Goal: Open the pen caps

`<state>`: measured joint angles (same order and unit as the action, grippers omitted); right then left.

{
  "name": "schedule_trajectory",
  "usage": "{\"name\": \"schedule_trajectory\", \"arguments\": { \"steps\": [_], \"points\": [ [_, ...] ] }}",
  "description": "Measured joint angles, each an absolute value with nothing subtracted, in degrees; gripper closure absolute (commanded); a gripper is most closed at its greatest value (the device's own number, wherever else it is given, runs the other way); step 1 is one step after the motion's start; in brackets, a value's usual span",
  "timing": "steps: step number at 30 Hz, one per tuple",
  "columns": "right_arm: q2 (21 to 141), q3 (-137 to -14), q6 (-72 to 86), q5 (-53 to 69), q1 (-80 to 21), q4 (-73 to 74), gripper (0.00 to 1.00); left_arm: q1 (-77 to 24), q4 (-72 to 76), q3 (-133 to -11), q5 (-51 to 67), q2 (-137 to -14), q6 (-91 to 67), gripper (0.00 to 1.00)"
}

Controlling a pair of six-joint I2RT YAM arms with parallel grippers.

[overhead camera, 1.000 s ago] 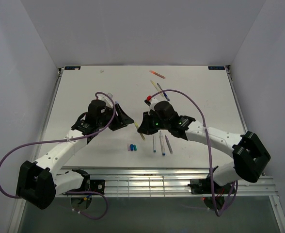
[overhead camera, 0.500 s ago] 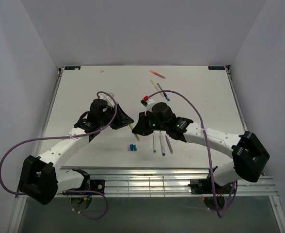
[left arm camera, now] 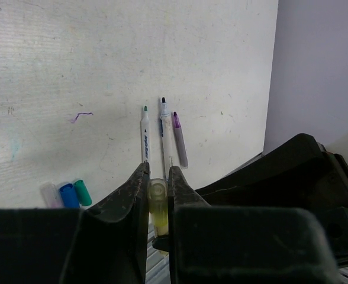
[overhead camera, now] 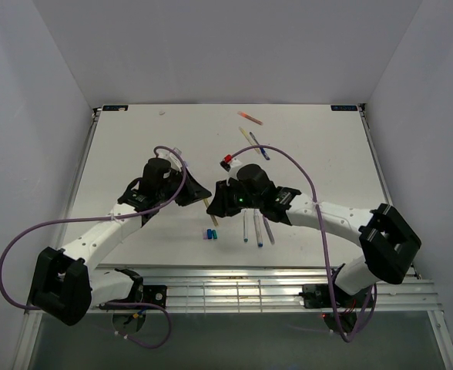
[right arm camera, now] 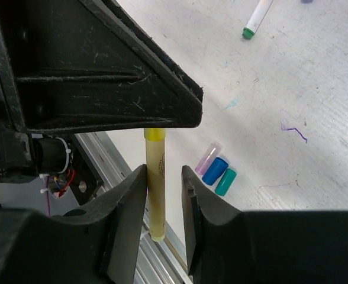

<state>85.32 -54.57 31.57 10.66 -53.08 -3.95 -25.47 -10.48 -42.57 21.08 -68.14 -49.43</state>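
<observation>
Where the arms meet: yellow pen (left arm camera: 157, 204) reaches into both end effectors.
Left end effector (left arm camera: 158, 168): clamped on the pen's end.
Right end effector (right arm camera: 163, 169): fingers apart, straddling the barrel, gap on one side.
Loose caps (left arm camera: 69, 194): on desk (left arm camera: 73, 71), left of the left end effector's tips.
Uncapped pens (left arm camera: 145, 139): just beyond those tips.
</observation>
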Motion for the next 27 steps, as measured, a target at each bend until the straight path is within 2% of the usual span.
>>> {"name": "schedule_trajectory", "arguments": {
  "steps": [2, 3, 4, 10, 17, 20, 23, 27],
  "points": [
    [86.06, -54.7, 31.55, 10.79, -53.06, -4.56, 0.67, -25.39, -10.83, -42.54, 20.6, -68.14, -49.39, 1.0],
    [86.41, -54.83, 31.55, 10.98, -53.08, -4.75, 0.81, -25.34, -11.07, -42.54, 20.45, -68.14, -49.39, 1.0],
    [86.8, -54.98, 31.33, 11.29, -53.1, -4.91, 0.91, -25.34, -11.29, -42.54, 20.18, -68.14, -49.34, 1.0],
    [88.82, -57.67, 30.13, 7.35, -55.4, -2.02, 0.92, -25.21, -14.9, -44.18, 18.02, -69.89, -49.3, 1.0],
    [96.73, -72.12, 25.3, -27.9, -66.65, 17.34, 0.92, -23.55, -19.97, -52.66, 19.75, -80.97, -50.89, 1.0],
    [99.72, -74.63, 24.99, -39.09, -69.91, 21.12, 0.92, -22.63, -21.06, -54.65, 22.83, -84.25, -51.57, 1.0],
    [98.24, -71.77, 24.43, -40.88, -70.43, 18.57, 0.92, -21.65, -21.04, -55.29, 26.39, -86.06, -51.81, 1.0],
    [88.55, -60.51, 23.35, -30.22, -66.43, 6.39, 0.92, -21.04, -19.84, -55.2, 30.17, -85.12, -51.88, 1.0]
  ]
}}
